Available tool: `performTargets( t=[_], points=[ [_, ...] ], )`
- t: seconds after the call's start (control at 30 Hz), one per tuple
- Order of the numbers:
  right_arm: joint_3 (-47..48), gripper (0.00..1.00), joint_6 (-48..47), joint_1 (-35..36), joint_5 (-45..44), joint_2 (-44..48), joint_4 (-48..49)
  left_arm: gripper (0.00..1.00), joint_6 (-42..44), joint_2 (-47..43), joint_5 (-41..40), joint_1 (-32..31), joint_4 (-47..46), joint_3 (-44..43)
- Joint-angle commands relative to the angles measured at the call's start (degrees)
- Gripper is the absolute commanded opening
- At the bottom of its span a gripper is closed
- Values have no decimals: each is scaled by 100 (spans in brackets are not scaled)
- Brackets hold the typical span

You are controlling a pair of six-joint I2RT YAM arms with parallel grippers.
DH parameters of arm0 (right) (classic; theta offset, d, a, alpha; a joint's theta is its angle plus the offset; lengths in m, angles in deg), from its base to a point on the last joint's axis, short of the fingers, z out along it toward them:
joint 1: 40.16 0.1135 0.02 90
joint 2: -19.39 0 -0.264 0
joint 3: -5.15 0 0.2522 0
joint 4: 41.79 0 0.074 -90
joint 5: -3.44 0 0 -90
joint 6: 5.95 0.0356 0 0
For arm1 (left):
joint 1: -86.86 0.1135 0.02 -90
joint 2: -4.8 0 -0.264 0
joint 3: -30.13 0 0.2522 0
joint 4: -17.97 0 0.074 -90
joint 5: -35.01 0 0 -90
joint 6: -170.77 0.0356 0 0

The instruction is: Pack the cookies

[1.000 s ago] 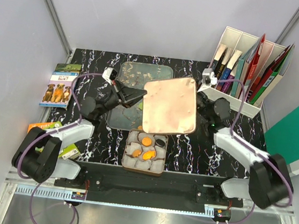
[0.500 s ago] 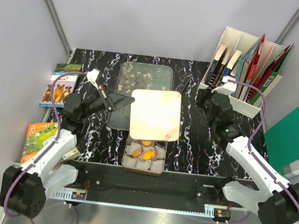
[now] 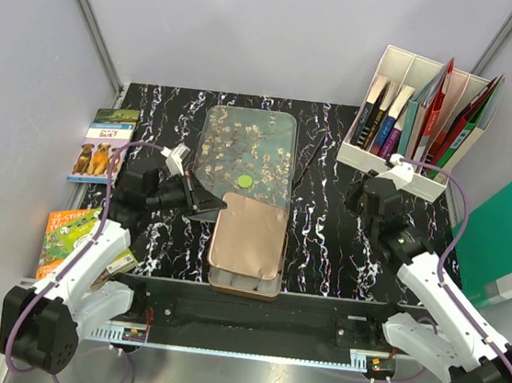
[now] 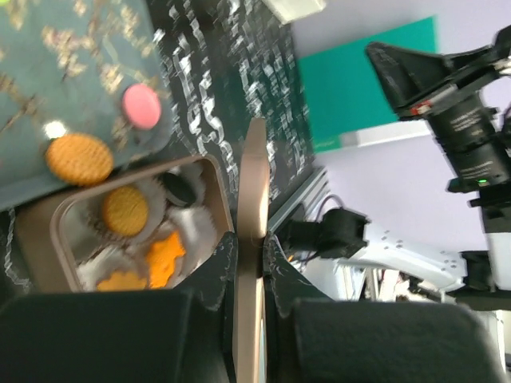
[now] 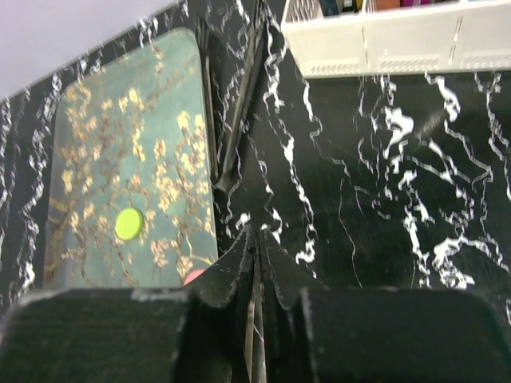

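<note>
1. We are seeing the left gripper (image 4: 248, 254) clamped on one edge of the copper lid (image 3: 248, 242). From above, the lid is covering the tin (image 4: 57, 231). The left wrist view is showing it raised and edge-on, not seated.
2. The right gripper (image 5: 255, 243) is hanging pinched shut on nothing, well apart from the lid.
3. Inside the tin, orange cookies (image 4: 126, 209) and a black cookie (image 4: 177, 185) are sitting in paper cups (image 4: 190, 230).
4. A green cookie (image 3: 244, 182), a pink cookie (image 4: 142, 105) and a loose orange cookie (image 4: 78, 158) are lying on the blossom tray (image 3: 244, 130).
5. Risk, as we are judging it: closing now is shutting those three out, leaving the pack incomplete.
6. Risk: the one-edge grip is giving the lid room to pivot or slip, so it could land skewed on the rim.
7. Risk: a crooked lid pressing down could pinch the cup frills or jolt cookies loose.
8. Risk: the loose orange cookie is lying just beside the tin, where a sweeping lid or finger could knock it off the tray.
</note>
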Motion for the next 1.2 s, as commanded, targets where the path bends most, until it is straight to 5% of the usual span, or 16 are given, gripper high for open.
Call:
performTargets(
  t=[0.0, 0.43, 1.17],
  points=[
    [-210, 13, 335, 1, 343, 74, -150, 0, 415, 178, 240, 18, 408, -252],
    [-359, 13, 572, 1, 800, -278, -18, 0, -420, 196, 662, -61, -1024, 231],
    [-421, 13, 528, 1, 853, -331, 53, 0, -314, 496, 196, -307, -1262, 749]
  ],
)
